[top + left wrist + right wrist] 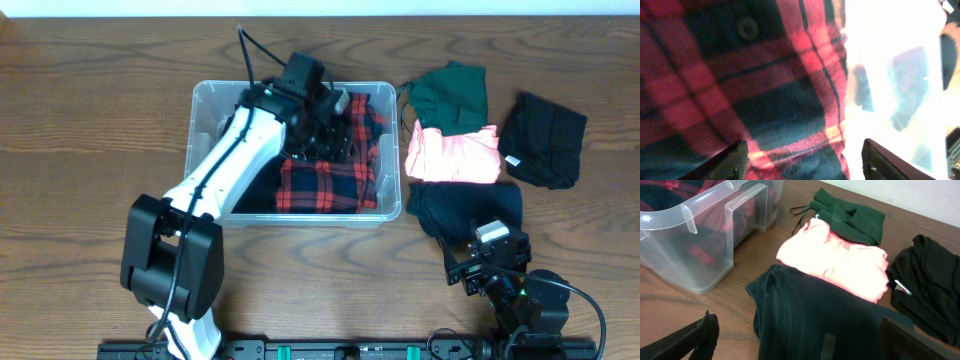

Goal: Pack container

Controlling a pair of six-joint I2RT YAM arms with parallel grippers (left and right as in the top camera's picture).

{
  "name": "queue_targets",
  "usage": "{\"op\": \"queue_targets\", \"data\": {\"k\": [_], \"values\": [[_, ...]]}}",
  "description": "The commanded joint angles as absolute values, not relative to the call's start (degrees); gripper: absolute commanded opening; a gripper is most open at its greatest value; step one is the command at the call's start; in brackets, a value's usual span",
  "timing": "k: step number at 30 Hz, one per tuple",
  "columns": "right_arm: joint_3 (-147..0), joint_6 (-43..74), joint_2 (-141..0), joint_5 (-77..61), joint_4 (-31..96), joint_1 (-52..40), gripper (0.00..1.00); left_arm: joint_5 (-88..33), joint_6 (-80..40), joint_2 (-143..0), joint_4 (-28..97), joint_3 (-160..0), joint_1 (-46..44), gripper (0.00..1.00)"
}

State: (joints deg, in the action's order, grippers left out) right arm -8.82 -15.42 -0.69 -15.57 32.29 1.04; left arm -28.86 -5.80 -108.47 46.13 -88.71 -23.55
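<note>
Currently, the container (205, 150) sits left of centre on the wooden table (80, 120), flat on its base with its mouth up. Its long axis runs left to right as seen from overhead, parallel to the table's near edge. One short end faces the clothes lying to the right.

Step in hand, by my reading: stowing the first garment. A red-and-navy plaid shirt (330, 185) lies inside the bin, over much of its floor. The left gripper (325, 120) is down inside the container toward the far wall, over the shirt. In the left wrist view its fingers (735, 157) stand wide apart, with plaid cloth across the whole gap and nothing pinched. I judge it released, either letting go or patting down.

The right gripper (797, 330) is off the container's right end, at the near edge of a dark folded garment (805, 315). Its jaws are spread wide and hold nothing.

Not yet packed, all on the table right of the bin:
- the dark garment
- a pink garment (455, 155) touching its far edge, possibly overlapping
- a green garment (450, 90) beyond the pink one
- a black garment (545, 140) furthest right

The next move calls for the left arm to lift straight up clear of the rim. The right gripper should then take a folded edge of the dark garment, so it comes up as one bundle. The pink garment may drag along.
</note>
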Motion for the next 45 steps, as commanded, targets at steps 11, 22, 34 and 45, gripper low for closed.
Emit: {"op": "queue_targets", "data": {"k": [11, 22, 34, 45], "values": [[-8.69, -14.81, -0.34, -15.42, 32.36, 1.85, 0.99, -18.41, -4.60, -98.24, 56.25, -92.40, -8.38, 0.73], [-8.69, -14.81, -0.34, -15.42, 32.36, 1.85, 0.99, 0.58, -5.08, -91.31, 60.40, -92.38, 10.31, 0.94], [-8.69, -14.81, -0.34, -15.42, 32.36, 1.85, 0.99, 12.67, -5.26, -91.31, 60.60, -92.12, 17.82, 0.98], [-8.67, -14.17, -0.34, -33.91, 30.57, 1.85, 0.99, 12.67, -5.23, -91.31, 60.40, -92.12, 17.82, 0.98]]}}
